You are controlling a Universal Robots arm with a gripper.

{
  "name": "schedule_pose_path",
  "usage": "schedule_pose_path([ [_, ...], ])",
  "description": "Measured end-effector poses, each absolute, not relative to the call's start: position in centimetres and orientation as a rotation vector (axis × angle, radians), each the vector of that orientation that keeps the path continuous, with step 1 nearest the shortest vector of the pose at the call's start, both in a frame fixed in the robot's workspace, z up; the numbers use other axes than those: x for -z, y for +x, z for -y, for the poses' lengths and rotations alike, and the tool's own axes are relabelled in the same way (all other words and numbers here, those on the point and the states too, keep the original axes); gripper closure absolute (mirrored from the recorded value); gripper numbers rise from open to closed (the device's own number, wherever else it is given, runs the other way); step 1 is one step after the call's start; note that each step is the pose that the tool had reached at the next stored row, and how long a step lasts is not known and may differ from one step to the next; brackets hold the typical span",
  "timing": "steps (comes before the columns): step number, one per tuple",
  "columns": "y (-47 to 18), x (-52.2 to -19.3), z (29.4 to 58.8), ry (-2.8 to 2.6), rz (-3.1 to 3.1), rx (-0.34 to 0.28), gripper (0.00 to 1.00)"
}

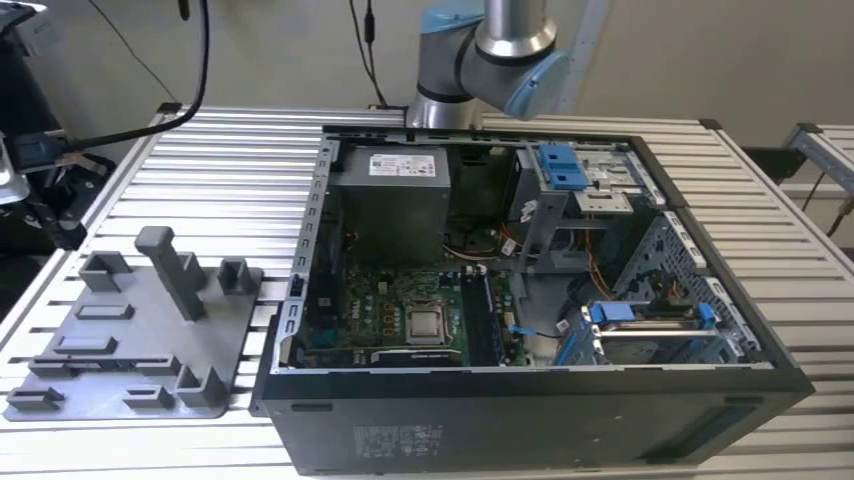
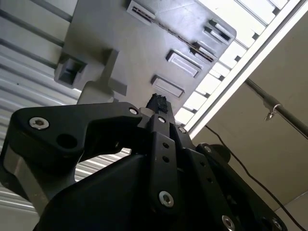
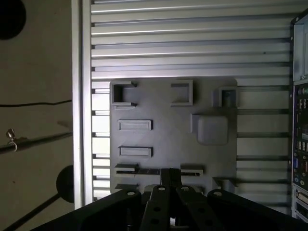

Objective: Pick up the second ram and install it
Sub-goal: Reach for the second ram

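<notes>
Slatted table (image 3: 192,29), grey tray (image 3: 163,134) — second ram (image 3: 153,171) lengthwise along the slats

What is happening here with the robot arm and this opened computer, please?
A grey-and-blue Universal Robots arm works beside an open black metal computer case. Its black gripper hangs above the grey plastic tray of holder blocks on the slatted metal table, not over the case. It carries nothing.
</notes>
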State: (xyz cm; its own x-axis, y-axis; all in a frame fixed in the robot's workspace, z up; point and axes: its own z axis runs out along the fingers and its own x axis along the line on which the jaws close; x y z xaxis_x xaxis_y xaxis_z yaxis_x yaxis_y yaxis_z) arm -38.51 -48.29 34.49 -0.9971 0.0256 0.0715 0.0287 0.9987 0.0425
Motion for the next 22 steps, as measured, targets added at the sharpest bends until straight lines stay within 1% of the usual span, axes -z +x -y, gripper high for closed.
schedule_pose_path([
  [8,-38.5,-33.8,48.5,-0.042,3.069,0.066,0.89],
  [22,-38.5,-32.4,51.1,-0.034,3.069,0.066,0.89],
])
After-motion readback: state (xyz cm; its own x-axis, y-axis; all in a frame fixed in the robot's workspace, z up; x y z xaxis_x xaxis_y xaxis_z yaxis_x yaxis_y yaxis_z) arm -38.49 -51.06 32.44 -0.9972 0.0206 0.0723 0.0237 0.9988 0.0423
